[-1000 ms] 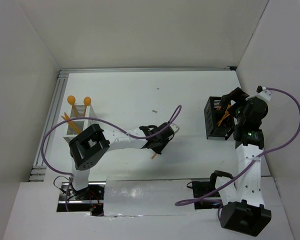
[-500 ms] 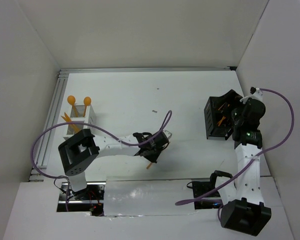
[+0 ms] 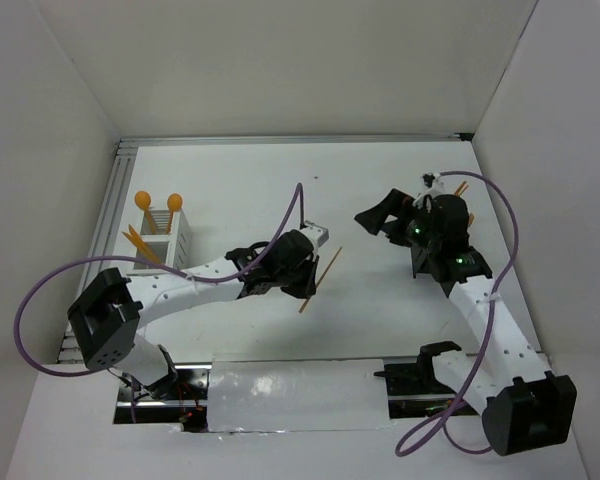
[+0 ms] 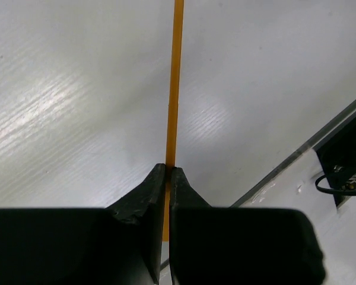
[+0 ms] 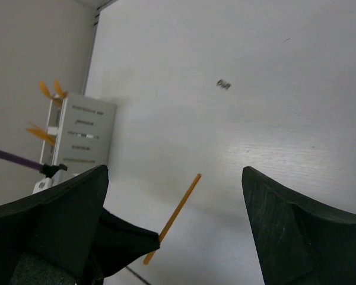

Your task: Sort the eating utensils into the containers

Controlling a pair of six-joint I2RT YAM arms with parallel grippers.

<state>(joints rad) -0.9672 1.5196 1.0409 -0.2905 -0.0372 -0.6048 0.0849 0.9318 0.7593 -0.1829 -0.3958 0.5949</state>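
My left gripper (image 3: 315,268) is shut on a thin orange utensil (image 3: 321,280) near the middle of the table. The left wrist view shows the jaws (image 4: 168,169) pinching its handle (image 4: 174,89), which points away above the table. I cannot tell which kind of utensil it is. My right gripper (image 3: 375,218) is open and empty, to the right of it. In its wrist view (image 5: 175,172) the utensil (image 5: 179,212) sits between its fingers. The white caddy (image 3: 166,240) at the left holds two spoons (image 3: 143,198) and other orange pieces. The black caddy (image 3: 419,263) is mostly hidden under my right arm.
A small dark speck (image 3: 307,222) lies on the table behind the left gripper. A metal rail (image 3: 105,230) runs along the left edge. White walls enclose the table. A purple cable (image 3: 295,205) loops over the left arm.
The left gripper has risen with the orange utensil, which now points up-right. The right gripper has swung left from over the black caddy toward the middle.
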